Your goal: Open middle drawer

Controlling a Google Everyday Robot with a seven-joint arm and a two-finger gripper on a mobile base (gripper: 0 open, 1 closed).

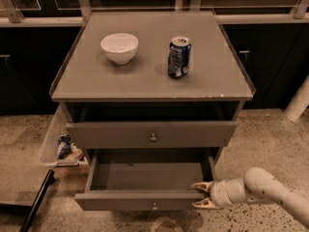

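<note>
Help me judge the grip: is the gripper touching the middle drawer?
Cannot tell. In the camera view the gripper overlaps the right front corner of the middle drawer; no contact or gap shows.

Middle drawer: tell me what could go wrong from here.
1. The tool, open, sits at the right front corner of the middle drawer, far from the knob; pulling there could skew and jam it.
2. The drawer is well out; more pull might drop it off its runners.
3. A jolt could tip the can on the cabinet top.
</note>
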